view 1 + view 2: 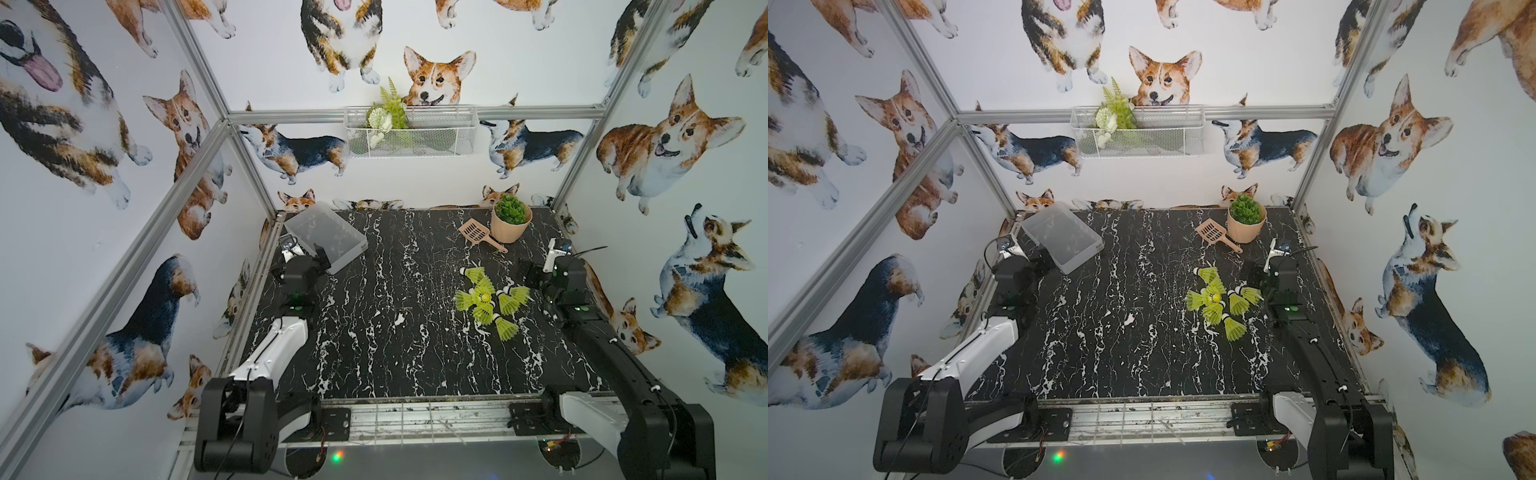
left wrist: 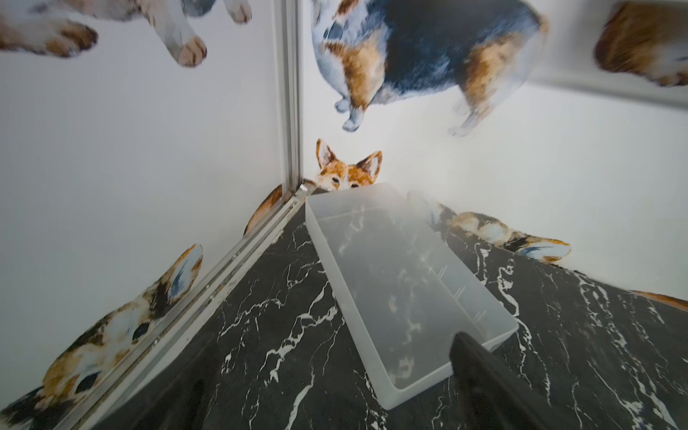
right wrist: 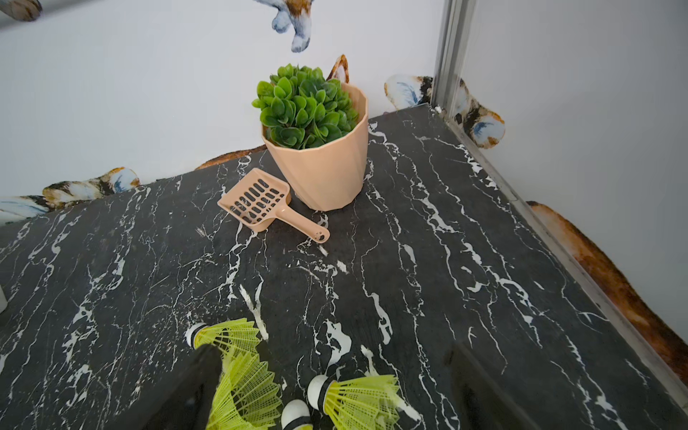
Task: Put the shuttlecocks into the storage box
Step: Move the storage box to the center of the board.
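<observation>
I see the box (image 1: 323,231) at the far left corner of the surface (image 1: 395,340), marble showing through its floor. The shuttlecocks (image 1: 488,301) lie heaped on the surface at the right, well apart from the box. The left claw (image 1: 308,261) gapes at the box's near end. The right claw (image 3: 333,350) gapes over the heap's edge. The pot (image 1: 509,230) holds a plant (image 1: 510,209).

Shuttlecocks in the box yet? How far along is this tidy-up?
Nothing looks done: the storage box is empty. Nothing is in hand either: the left end effector by the box and the right end effector by the shuttlecocks are both open and empty. All of them lie heaped on the marble table, left to move.
</observation>
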Controlling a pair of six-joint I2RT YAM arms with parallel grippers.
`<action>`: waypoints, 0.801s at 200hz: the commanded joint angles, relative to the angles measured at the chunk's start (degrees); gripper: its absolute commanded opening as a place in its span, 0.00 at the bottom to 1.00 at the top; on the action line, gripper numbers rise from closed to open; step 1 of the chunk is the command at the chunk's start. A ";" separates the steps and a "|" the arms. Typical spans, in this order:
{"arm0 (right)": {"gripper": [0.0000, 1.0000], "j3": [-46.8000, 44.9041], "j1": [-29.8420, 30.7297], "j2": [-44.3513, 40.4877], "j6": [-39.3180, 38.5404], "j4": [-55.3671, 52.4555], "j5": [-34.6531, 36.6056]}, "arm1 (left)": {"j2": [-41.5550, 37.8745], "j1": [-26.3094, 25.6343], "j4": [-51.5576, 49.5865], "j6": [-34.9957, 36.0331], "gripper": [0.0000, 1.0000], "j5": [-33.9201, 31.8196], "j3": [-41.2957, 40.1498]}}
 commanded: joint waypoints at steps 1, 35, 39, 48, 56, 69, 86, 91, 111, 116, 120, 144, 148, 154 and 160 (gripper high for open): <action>1.00 5.22 0.64 2.66 1.81 -10.90 -0.82 | 6.53 5.59 -24.60 -11.89 1.00 13.11 11.07; 1.00 10.83 1.08 6.56 2.01 -17.31 -5.16 | 20.55 13.43 -32.52 -18.38 0.92 31.29 25.70; 1.00 10.96 1.19 6.59 2.10 -17.41 -5.32 | 22.02 13.78 -33.24 -18.57 0.90 32.14 27.33; 1.00 11.06 1.55 6.59 2.01 -17.41 -5.35 | 25.24 13.90 -35.23 -18.57 0.89 33.08 30.89; 1.00 11.05 1.70 6.61 2.07 -17.28 -5.38 | 27.94 13.90 -36.91 -18.49 0.89 33.26 33.79; 1.00 11.44 1.79 6.80 2.17 -17.56 -5.51 | 31.56 13.90 -38.87 -18.59 0.87 33.93 37.79; 1.00 12.19 1.79 7.51 2.10 -18.68 -5.96 | 35.93 13.86 -41.16 -18.90 0.83 34.93 42.39; 1.00 12.36 1.84 7.59 2.13 -18.88 -6.12 | 37.12 13.90 -41.65 -18.99 0.83 34.91 43.53; 1.00 12.65 1.83 7.56 1.92 -19.26 -6.22 | 41.03 13.92 -44.06 -19.22 0.79 33.64 47.43; 1.00 12.80 1.79 7.43 1.94 -19.42 -6.22 | 41.98 13.90 -44.60 -19.24 0.77 33.55 48.32; 1.00 12.97 1.80 7.43 1.94 -19.67 -6.22 | 42.72 13.95 -44.83 -19.21 0.75 33.73 48.93; 1.00 13.68 1.84 7.69 2.13 -20.55 -7.08 | 47.09 13.90 -46.30 -19.03 0.66 35.90 53.01; 1.00 13.69 1.78 7.74 2.20 -20.57 -7.26 | 47.81 13.89 -47.01 -19.03 0.64 35.82 53.76; 1.00 13.70 1.81 7.74 2.32 -20.66 -7.44 | 48.73 13.90 -47.79 -18.81 0.61 35.92 54.69; 1.00 13.68 1.79 7.73 2.41 -20.71 -7.53 | 49.48 13.90 -48.56 -18.62 0.59 35.98 55.33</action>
